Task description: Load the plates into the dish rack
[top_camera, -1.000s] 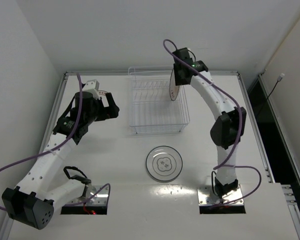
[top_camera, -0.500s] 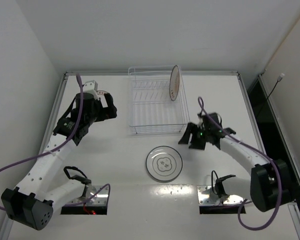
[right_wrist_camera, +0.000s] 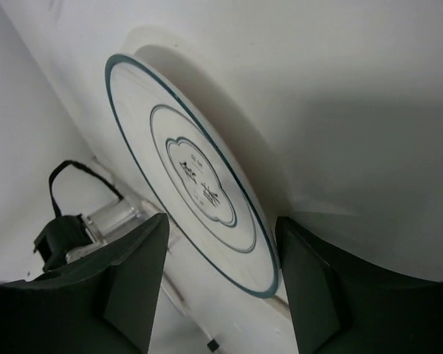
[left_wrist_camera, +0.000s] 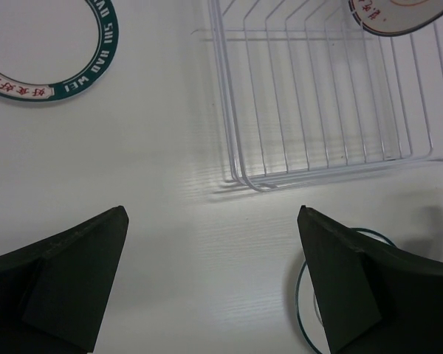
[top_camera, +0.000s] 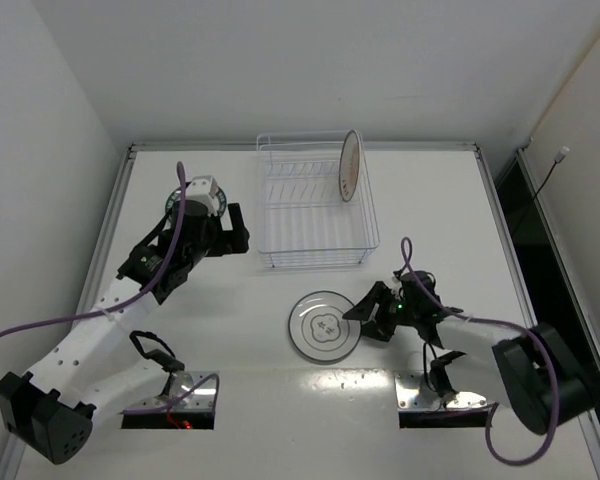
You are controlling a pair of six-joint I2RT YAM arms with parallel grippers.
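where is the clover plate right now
In the top view the clover plate lies flat on the table, on the near side of the dish rack, with the right claw at its right edge.

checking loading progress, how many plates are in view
3 plates: one upright in the dish rack, one flat in front of it, one flat left of it, partly under the left arm.

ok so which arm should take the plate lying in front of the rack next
Right. Its open jaws are at the edge of that plate, which fills the right wrist view. The left arm is further off, beside the rack's left side, above a green-rimmed plate.
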